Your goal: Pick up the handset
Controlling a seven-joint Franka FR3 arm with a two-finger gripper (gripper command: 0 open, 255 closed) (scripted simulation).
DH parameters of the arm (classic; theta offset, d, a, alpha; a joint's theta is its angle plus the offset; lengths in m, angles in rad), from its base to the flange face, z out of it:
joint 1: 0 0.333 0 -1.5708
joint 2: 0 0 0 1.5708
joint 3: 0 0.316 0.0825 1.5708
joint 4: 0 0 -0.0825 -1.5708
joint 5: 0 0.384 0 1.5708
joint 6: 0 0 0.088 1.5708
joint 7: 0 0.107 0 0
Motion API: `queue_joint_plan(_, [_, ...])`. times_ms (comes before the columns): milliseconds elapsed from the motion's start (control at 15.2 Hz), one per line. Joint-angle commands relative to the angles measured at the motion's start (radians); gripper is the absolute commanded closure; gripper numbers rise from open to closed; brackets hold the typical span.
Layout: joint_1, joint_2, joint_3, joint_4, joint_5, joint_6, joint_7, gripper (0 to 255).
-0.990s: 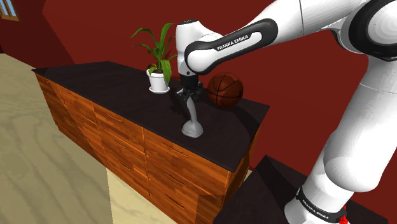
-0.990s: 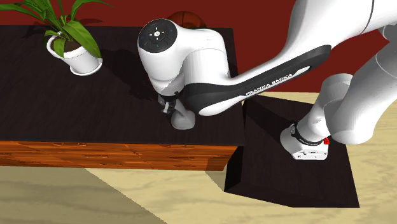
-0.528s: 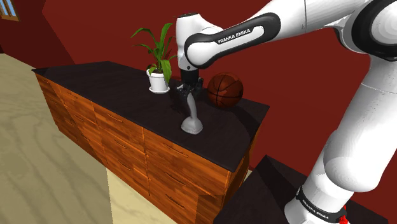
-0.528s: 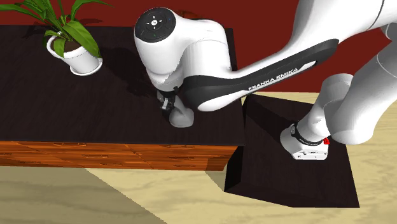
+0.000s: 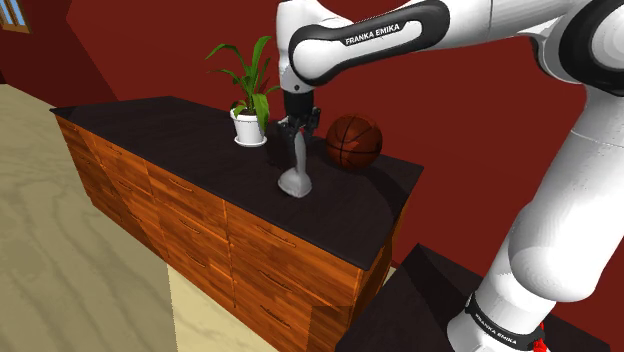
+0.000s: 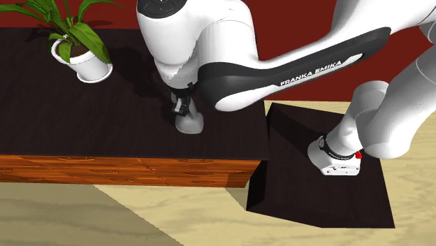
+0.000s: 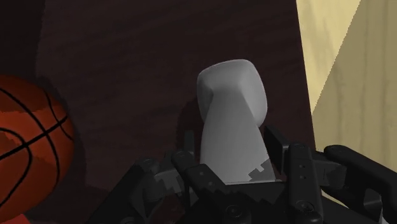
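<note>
Handset, grey, held upright: upper end clasped between fingers of gripper, wider lower end hung straight below hand, over dark top of dresser. Contact with top cannot be told. Ball seen near handset on shoulder view's right, potted plant on its left, farther back. "FRANKA EMIKA" printed on arm.

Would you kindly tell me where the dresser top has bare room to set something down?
The dresser top is bare from the potted plant to its end at the shoulder view's left. It is crowded where the gripper holds the handset, beside the basketball.
</note>
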Motion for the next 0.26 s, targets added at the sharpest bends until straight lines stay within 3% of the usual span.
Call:
queue_joint_plan(0, [0.0, -0.004, 0.0, 0.024, 0.003, -0.027, -0.008, 255])
queue_joint_plan(198, [0.0, -0.005, 0.0, 0.038, 0.004, -0.041, -0.011, 255])
